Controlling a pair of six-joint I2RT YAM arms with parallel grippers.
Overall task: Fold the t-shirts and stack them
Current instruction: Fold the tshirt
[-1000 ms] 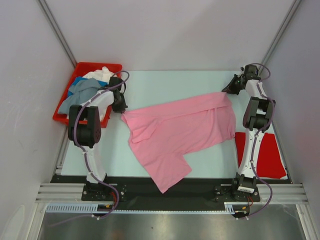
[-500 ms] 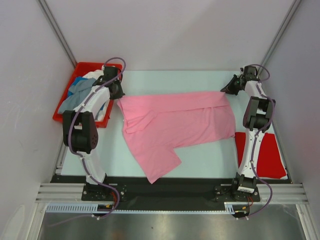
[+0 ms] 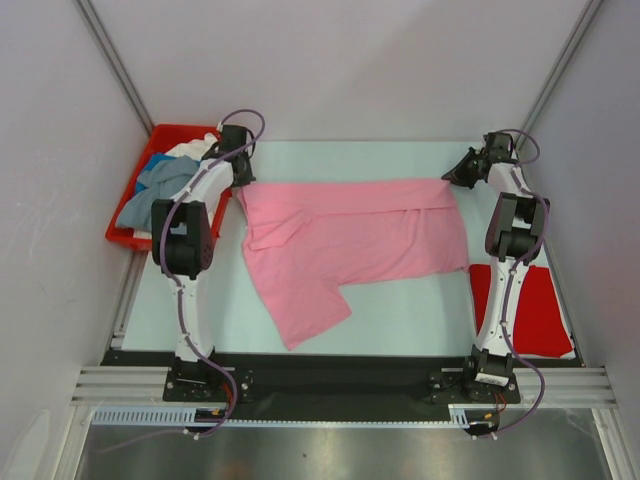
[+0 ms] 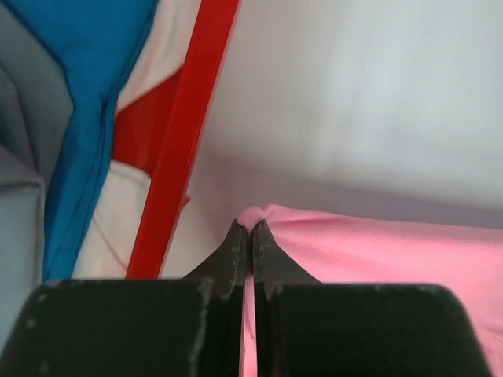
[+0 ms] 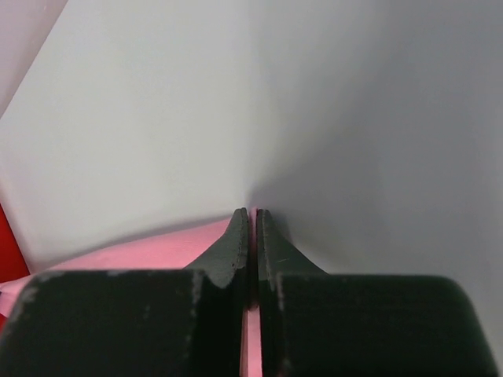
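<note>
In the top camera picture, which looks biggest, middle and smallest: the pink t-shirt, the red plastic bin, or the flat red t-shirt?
1. Light pink cloth t-shirt: by far the largest.
2. Red plastic bin and flat red t-shirt: each is partly hidden, but the bin looks bigger, so it's the middle one and the flat t-shirt is the smallest.

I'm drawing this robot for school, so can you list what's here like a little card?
pink t-shirt: spread across the table
left fingers: shut on its far left corner
right fingers: shut on its far right corner
red bin: far left, holding blue, grey and white shirts
red t-shirt: flat beside the right arm
</note>
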